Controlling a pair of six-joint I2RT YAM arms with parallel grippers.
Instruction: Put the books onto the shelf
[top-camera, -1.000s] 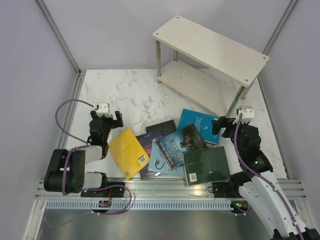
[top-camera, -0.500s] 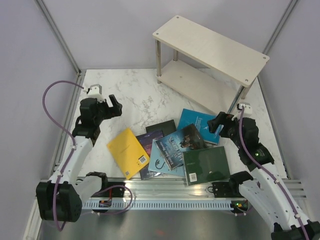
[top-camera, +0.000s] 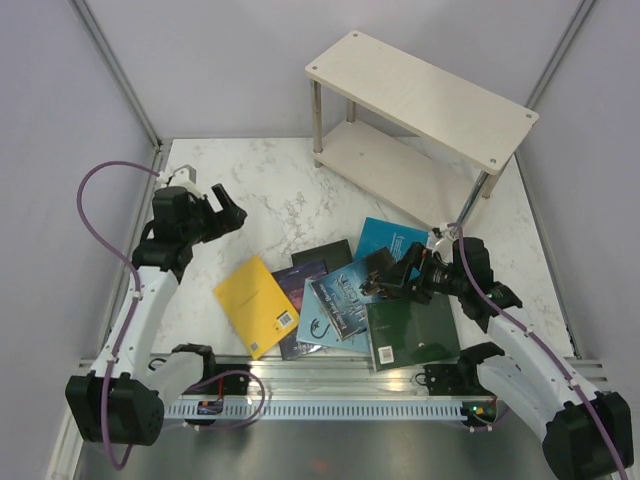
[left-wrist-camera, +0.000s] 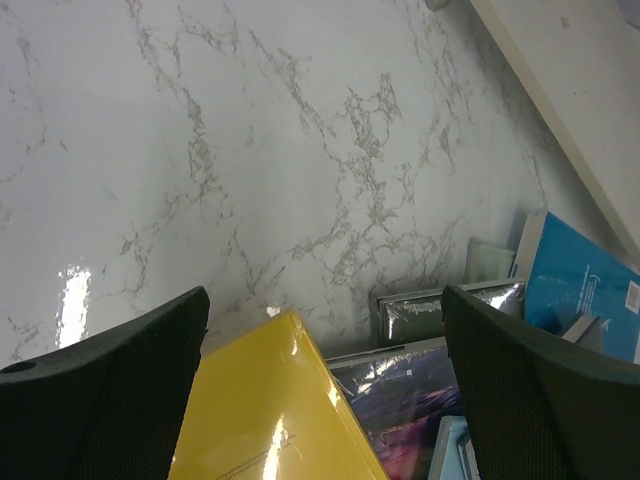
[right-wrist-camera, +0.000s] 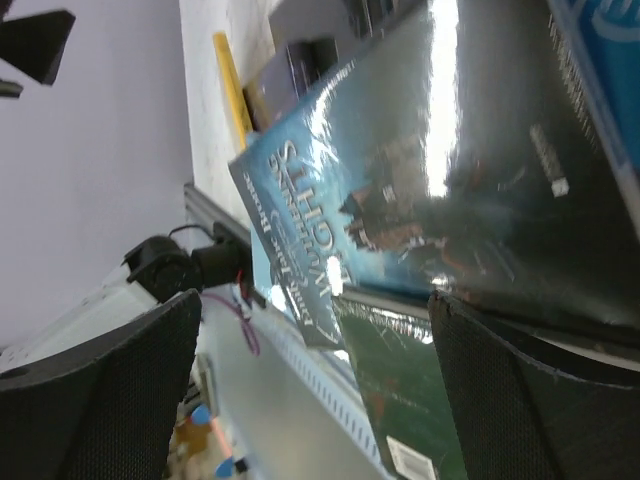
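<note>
Several books lie in a loose pile on the marble table: yellow (top-camera: 257, 305), purple galaxy (top-camera: 298, 298), dark blue (top-camera: 350, 295), cyan (top-camera: 395, 240), dark green (top-camera: 412, 332) and black (top-camera: 322, 253). The cream two-tier shelf (top-camera: 420, 95) stands at the back right with both boards bare. My left gripper (top-camera: 226, 212) hangs open above bare table, left of the pile; its wrist view has the yellow book (left-wrist-camera: 270, 420) between the fingers (left-wrist-camera: 100, 390). My right gripper (top-camera: 393, 276) is open, tilted low over the dark blue book (right-wrist-camera: 400, 180) and the dark green book (right-wrist-camera: 400, 400).
A metal rail (top-camera: 330, 385) runs along the table's near edge. Grey walls with slanted frame poles (top-camera: 115, 70) close in the left, right and back. The shelf's metal legs (top-camera: 317, 120) stand just behind the pile. Bare marble (top-camera: 250, 180) lies at the back left.
The left arm has stretched up. The right gripper has turned left and dropped over the dark blue book. The books have not moved.
</note>
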